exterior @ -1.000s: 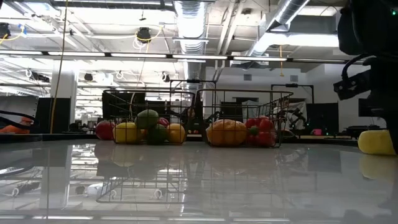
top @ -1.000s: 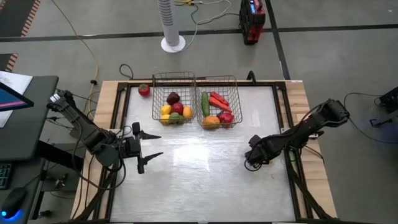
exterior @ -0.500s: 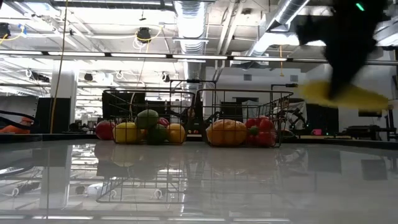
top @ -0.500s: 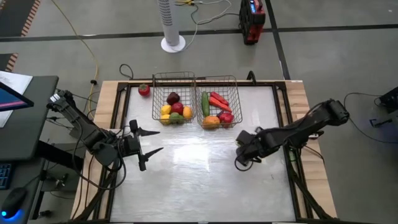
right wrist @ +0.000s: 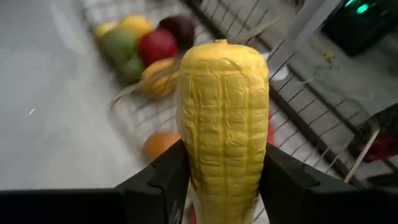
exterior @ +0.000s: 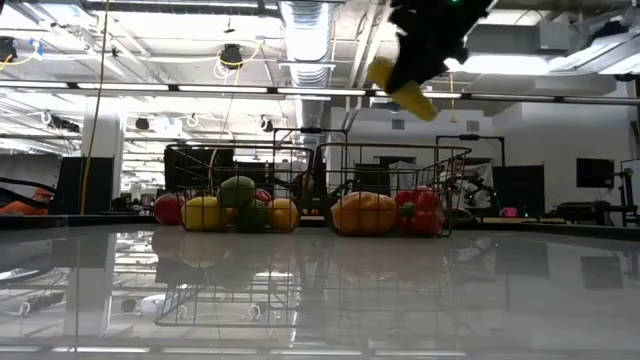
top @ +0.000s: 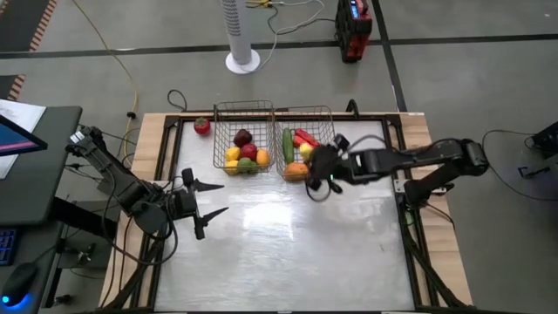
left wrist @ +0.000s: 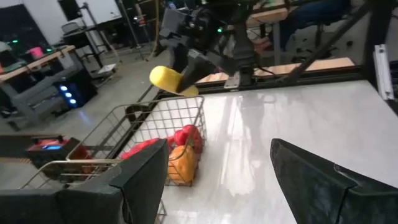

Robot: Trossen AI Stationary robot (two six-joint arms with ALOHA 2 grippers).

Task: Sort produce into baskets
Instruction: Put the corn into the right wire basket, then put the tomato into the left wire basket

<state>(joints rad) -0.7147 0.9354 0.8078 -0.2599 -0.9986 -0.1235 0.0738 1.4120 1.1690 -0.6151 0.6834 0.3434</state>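
My right gripper (top: pixel 318 166) is shut on a yellow corn cob (right wrist: pixel 222 112) and hangs over the near edge of the right wire basket (top: pixel 324 111). The cob also shows high in the low view (exterior: pixel 400 85) and in the left wrist view (left wrist: pixel 171 79). The right basket holds a cucumber (top: pixel 287 144), red pieces and an orange. The left basket (top: pixel 228 109) holds apples, a lemon and a lime. My left gripper (top: pixel 222 201) is open and empty at the table's left. My right gripper pinches the corn cob's lower end (right wrist: pixel 221 186) between its two fingers, one on each side. The cob runs along the fingers and sticks out well past their tips. The arm comes from the table's right. The cob is lifted clear, slanting down, above the basket.
A red round fruit (top: pixel 201 126) lies on the table left of the left basket. The table's near half (top: pixel 279 253) is bare glossy surface. A fan stand (top: pixel 242 59) and a red device (top: pixel 352 30) stand on the floor beyond the table.
My right gripper has carried the corn cob from low at the table's right side up and toward the far left, to above the right basket's near edge. The cob has gone from table height to well above the basket rim.
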